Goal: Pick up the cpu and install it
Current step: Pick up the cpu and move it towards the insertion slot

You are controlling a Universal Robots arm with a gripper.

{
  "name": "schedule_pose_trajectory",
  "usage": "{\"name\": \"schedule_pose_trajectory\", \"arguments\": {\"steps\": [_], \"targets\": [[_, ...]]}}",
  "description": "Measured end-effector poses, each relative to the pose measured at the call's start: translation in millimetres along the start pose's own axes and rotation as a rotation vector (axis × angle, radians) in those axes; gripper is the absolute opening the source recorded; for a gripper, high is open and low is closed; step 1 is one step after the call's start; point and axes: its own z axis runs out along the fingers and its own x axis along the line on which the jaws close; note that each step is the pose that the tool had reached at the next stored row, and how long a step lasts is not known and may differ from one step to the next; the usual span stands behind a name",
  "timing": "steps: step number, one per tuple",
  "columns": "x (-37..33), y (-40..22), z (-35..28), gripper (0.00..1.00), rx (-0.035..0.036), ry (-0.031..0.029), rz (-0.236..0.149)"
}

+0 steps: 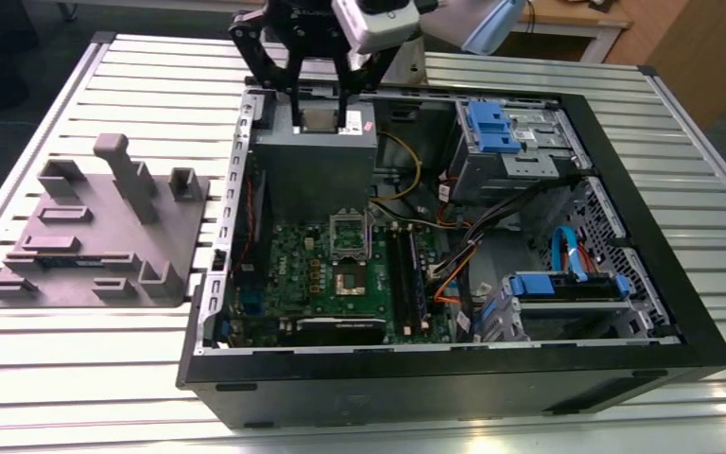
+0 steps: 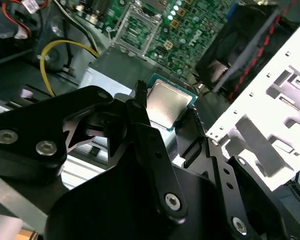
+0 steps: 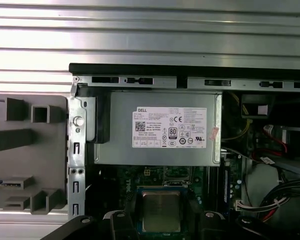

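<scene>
Hanging over the power supply (image 1: pixel 313 170) in the exterior view, the gripper (image 1: pixel 318 112) is clamping the cpu (image 1: pixel 319 121) between its black fingers, so the chip is sitting level just above the power supply's grey top. The green motherboard (image 1: pixel 337 284) is lying just past the power supply's near edge, with the open cpu socket (image 1: pixel 348 241) on it, well apart from the chip. A grey fixture block (image 1: pixel 98 255) is resting on the slatted table (image 1: pixel 86 378), to the exterior view's left of the power supply and outside the computer case (image 1: pixel 439 388).

In the second wrist view, the gripper (image 2: pixel 166 109) is pressing the cpu (image 2: pixel 167 102) by two opposite edges, one of its fingers (image 2: pixel 140 107) touching the chip's side. The silver lid is facing the camera and the power supply (image 2: pixel 125 65) is showing beneath it. The socket (image 2: pixel 135 27) is lying beyond the power supply, and a yellow cable (image 2: pixel 65 47) is curving beside it.

In the first wrist view, the gripper (image 3: pixel 161 222) is holding the cpu (image 3: pixel 161 210), which is appearing in front of the motherboard (image 3: pixel 155 175), near the power supply's (image 3: pixel 120 130) white label (image 3: pixel 170 127).
</scene>
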Motion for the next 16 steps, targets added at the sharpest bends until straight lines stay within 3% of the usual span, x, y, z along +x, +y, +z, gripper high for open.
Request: {"name": "schedule_pose_trajectory", "arguments": {"steps": [11, 16], "targets": [[-29.5, -0.1, 0.4, 0.47, 0.0000, 0.0000, 0.000], [-32.9, -0.1, 0.4, 0.47, 0.0000, 0.0000, 0.000]]}}
